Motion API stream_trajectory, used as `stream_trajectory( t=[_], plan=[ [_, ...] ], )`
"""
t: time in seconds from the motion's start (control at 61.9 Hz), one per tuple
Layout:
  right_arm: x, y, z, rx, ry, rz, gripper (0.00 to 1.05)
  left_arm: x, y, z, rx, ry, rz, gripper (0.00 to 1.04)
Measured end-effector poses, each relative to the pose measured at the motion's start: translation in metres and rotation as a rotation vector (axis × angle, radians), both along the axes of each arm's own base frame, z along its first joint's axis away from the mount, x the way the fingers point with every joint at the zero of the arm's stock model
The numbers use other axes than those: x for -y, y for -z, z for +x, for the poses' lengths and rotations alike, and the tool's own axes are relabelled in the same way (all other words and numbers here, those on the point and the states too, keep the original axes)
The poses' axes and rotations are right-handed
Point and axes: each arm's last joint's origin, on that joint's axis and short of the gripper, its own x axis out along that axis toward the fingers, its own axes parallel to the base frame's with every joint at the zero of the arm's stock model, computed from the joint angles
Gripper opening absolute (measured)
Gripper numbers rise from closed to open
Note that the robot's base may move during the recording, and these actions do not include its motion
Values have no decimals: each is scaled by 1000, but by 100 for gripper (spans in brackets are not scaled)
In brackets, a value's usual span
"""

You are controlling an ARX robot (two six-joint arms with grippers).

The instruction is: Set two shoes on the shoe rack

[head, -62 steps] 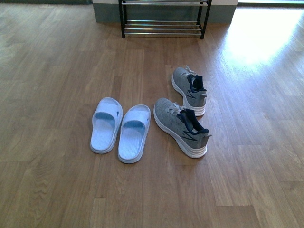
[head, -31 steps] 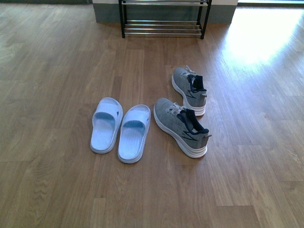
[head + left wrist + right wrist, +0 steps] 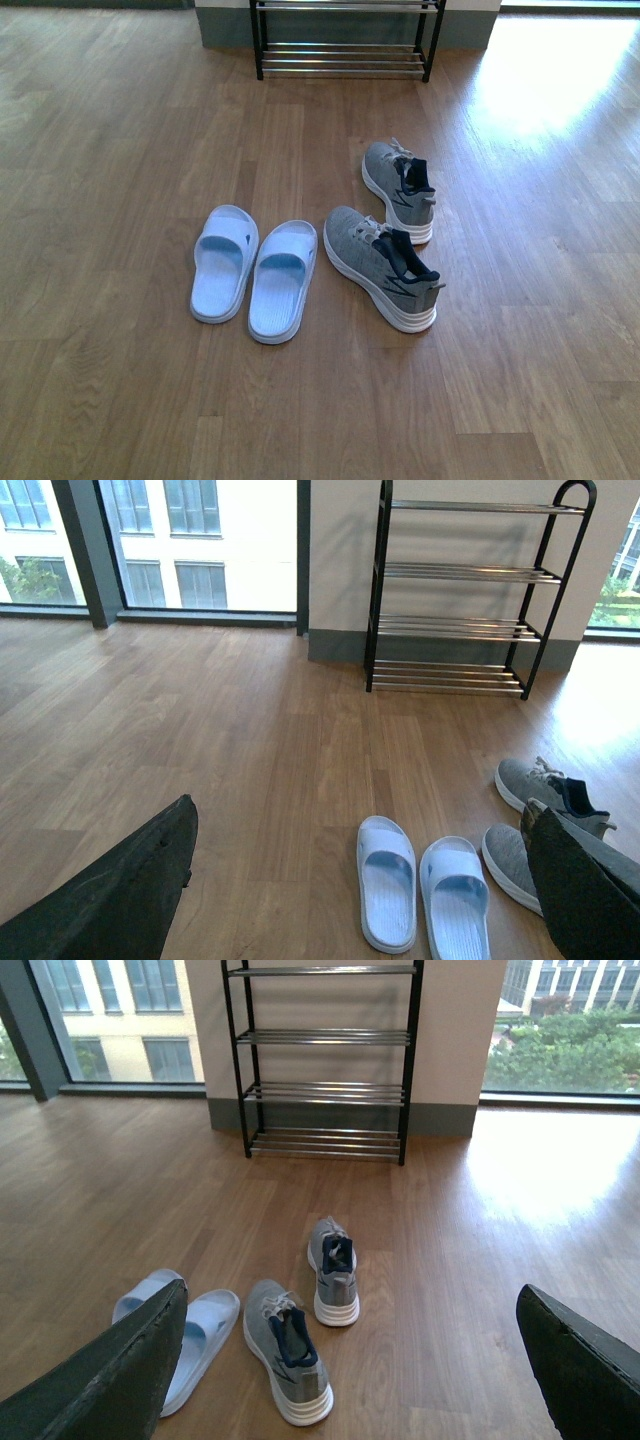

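2 grey sneakers on floor (image 3: 120,150), near sneaker (image 3: 382,265) and far sneaker (image 3: 399,190), well short of 1 shoe rack (image 3: 345,60) at floor's far edge. 2 pale slippers (image 3: 225,262) lie just beside them. Left gripper (image 3: 358,810) and right gripper (image 3: 350,1293): both spread wide, empty.

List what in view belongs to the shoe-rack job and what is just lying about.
For the job:
near sneaker
far sneaker
rack

Lying about:
blue slide by the sneakers
other blue slide
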Motion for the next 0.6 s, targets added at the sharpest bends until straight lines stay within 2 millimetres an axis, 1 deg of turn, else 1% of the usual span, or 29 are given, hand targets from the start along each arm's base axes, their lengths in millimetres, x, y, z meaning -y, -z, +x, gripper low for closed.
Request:
stream_trajectory(
  t=[0.598],
  plan=[
    [0, 0, 0, 0, 0, 0, 95, 0, 0, 0, 0, 0, 0, 95]
  ],
)
